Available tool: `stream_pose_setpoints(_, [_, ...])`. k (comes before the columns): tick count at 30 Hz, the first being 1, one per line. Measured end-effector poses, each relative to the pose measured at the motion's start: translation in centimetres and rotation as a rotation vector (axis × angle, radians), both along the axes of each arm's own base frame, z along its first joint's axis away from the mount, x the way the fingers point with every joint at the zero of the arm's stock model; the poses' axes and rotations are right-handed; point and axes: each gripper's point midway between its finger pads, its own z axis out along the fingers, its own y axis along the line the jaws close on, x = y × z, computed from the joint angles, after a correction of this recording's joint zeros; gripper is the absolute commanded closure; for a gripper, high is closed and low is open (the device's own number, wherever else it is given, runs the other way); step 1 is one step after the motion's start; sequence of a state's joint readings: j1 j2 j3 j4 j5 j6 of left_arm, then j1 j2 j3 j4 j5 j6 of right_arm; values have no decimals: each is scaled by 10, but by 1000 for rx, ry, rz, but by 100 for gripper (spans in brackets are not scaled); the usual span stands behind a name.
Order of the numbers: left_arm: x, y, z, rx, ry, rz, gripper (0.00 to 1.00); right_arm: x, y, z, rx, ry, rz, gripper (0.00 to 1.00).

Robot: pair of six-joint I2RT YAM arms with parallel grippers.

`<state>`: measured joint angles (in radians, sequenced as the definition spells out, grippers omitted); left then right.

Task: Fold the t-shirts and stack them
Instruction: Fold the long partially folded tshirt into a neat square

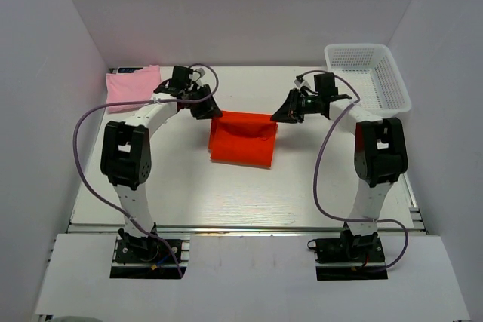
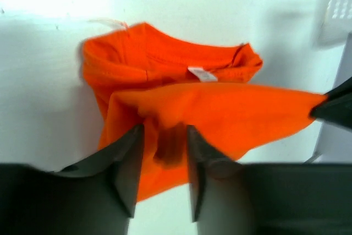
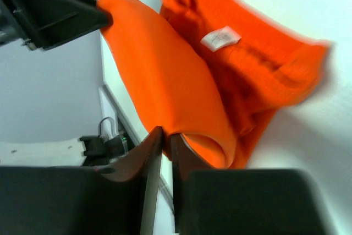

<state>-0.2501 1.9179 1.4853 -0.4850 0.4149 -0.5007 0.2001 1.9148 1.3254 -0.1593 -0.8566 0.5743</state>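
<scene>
Smooth white surface lies under both arms. The soft, rumpled orange tee spans between the end effectors, its top fold stretched into a band. The pink tee, a flat rectangle, lies behind the left end effector, whose dark fingers stand parted around cloth. The right end effector pinches the orange tee's thin edge. A white label shows at the collar.

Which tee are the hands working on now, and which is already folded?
The orange tee, mid-table, its top edge lifted between the left hand and right hand. The pink tee lies folded flat at the far-left corner, away from both.
</scene>
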Motion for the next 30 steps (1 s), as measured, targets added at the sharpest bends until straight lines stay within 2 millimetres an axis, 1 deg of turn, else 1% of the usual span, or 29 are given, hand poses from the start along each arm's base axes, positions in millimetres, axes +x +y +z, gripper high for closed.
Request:
stream_pose_setpoints(1, [4,0,-2,-1,-2,-5,29,6,0,-3,-9,2,-10,65])
stream_pose_setpoints(2, [9,0,-5,-3,-7,-9,2,12,-1,-5,-16,3,-23,32])
stream_pose_setpoints(3, [13,1,-5,-7,-11,-9,0,19,-2,-7,-28,4,-35,27])
stream_pose_setpoints(4, [18,2,-5,-12,-14,-3,0,27,-4,-9,-39,-5,-45,12])
stream_pose_setpoints(5, [23,5,-5,-13,-20,3,0,37,-5,-9,-52,-18,-58,10])
stream_pose_setpoints(7, [34,6,1,-13,-45,0,0,55,-8,-9,-80,-47,-74,10])
stream_pose_setpoints(9, [44,9,9,-8,-80,-2,0,69,-12,-6,-113,-83,-88,10])
stream_pose_setpoints(12, [47,12,11,12,-119,-23,0,71,-17,-1,-155,-132,-95,10])
stream_pose_setpoints(14, [41,12,4,37,-130,-52,0,65,-20,-1,-187,-149,-96,10])
stream_pose_setpoints(15, [37,11,-2,52,-133,-78,0,60,-22,-2,-206,-159,-97,10])
stream_pose_setpoints(19, [10,6,-33,130,-96,-172,0,28,-25,-11,-266,-160,-64,10])
stream_pose_setpoints(21, [-2,2,-45,168,-82,-221,0,14,-24,-18,-287,-155,-42,10])
stream_pose_setpoints(24, [-13,-8,-52,202,-93,-292,0,-5,-23,-32,-304,-132,-12,10])
stream_pose_setpoints(27, [-17,-13,-56,246,-108,-323,0,-25,-27,-47,-313,-88,4,10])
stream_pose_setpoints(28, [-18,-14,-58,264,-107,-329,5,-31,-29,-51,-316,-79,5,10])
stream_pose_setpoints(30, [-19,-14,-63,308,-98,-327,8,-45,-33,-55,-320,-61,5,10])
